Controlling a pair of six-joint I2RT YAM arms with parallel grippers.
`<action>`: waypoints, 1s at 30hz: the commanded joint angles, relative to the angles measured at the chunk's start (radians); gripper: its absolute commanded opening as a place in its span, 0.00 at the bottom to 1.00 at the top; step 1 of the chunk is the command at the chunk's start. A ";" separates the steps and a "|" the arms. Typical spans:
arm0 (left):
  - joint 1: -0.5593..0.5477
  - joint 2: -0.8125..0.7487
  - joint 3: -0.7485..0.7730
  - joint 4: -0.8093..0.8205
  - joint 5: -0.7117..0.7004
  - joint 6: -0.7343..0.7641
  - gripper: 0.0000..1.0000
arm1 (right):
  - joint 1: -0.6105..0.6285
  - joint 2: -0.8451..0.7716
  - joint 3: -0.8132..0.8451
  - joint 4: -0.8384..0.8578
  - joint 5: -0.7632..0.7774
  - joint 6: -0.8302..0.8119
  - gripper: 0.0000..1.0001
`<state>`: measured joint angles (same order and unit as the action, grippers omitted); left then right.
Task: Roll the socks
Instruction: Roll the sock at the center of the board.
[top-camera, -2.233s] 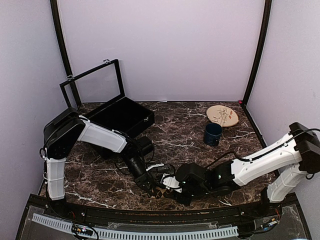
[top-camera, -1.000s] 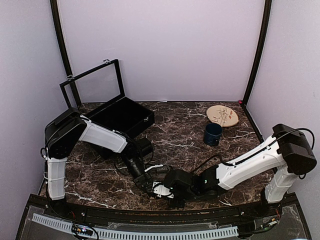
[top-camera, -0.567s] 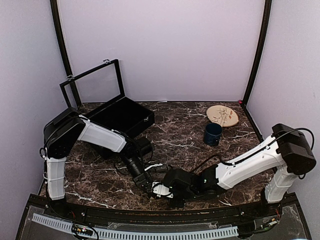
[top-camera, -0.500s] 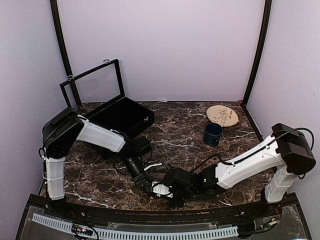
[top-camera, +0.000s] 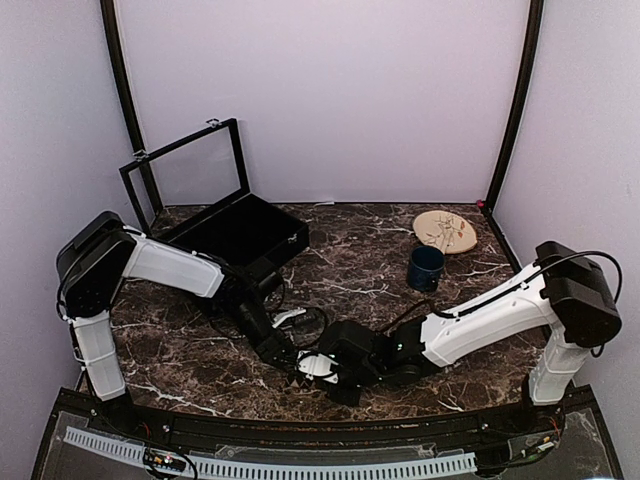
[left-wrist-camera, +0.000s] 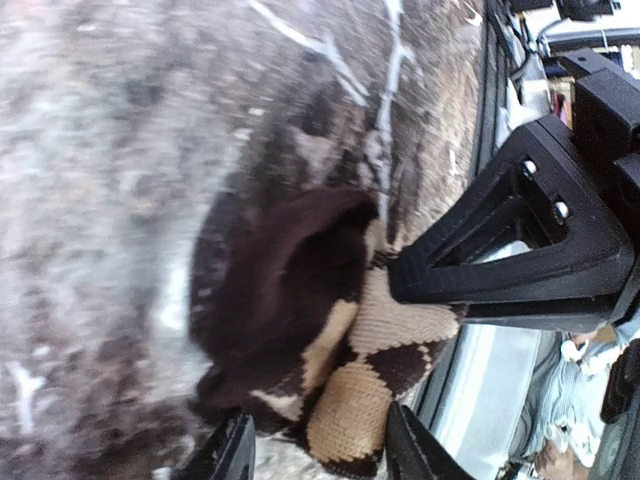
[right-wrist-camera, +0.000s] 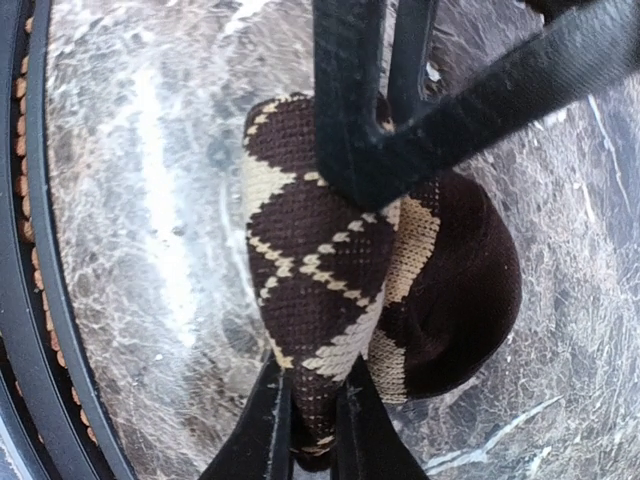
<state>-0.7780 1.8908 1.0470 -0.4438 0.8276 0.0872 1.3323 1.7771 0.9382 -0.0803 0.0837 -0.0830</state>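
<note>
Right wrist view, nearest the table's front edge: the right gripper (right-wrist-camera: 312, 425) has its jaws closed on a fold of the soft black argyle sock (right-wrist-camera: 325, 265) with tan and brown diamonds, the fabric pinched between the two fingertips. The argyle sock is bunched into a short, thick bundle lying on the dark brown marble table (top-camera: 350, 262). Its patterned side faces left and a plain dark, rounded part bulges to the right. Over the far end of the bundle stand the black finger frames of the left gripper (left-wrist-camera: 318, 445).

From the left wrist camera the same bundle shows a dark hollow fold above and tan diamonds below. The left gripper's jaws stand apart, with the near end of the bundle lying between the fingertips; whether the pads touch the fabric is hard to tell through the blur. One triangular black finger of the right gripper presses against the bundle's right side.

In the top external view both grippers meet low over the table, near the front edge and a little left of centre, hiding most of the sock.

Farther back on the right stands a dark blue mug (top-camera: 425, 268), and just beyond it lies a round tan plate (top-camera: 445, 232). At the far left sits an open black case (top-camera: 245, 232), its framed lid raised.
</note>
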 joint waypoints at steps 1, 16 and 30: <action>0.023 -0.039 -0.028 0.038 -0.079 -0.035 0.47 | -0.030 0.037 0.030 -0.075 -0.065 0.035 0.00; 0.085 -0.204 -0.127 0.184 -0.263 -0.122 0.49 | -0.114 0.060 0.069 -0.130 -0.226 0.105 0.00; 0.069 -0.549 -0.347 0.441 -0.462 -0.198 0.48 | -0.225 0.114 0.100 -0.153 -0.510 0.165 0.00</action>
<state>-0.6964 1.4342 0.7536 -0.1123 0.4141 -0.0872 1.1339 1.8431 1.0313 -0.1768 -0.3328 0.0513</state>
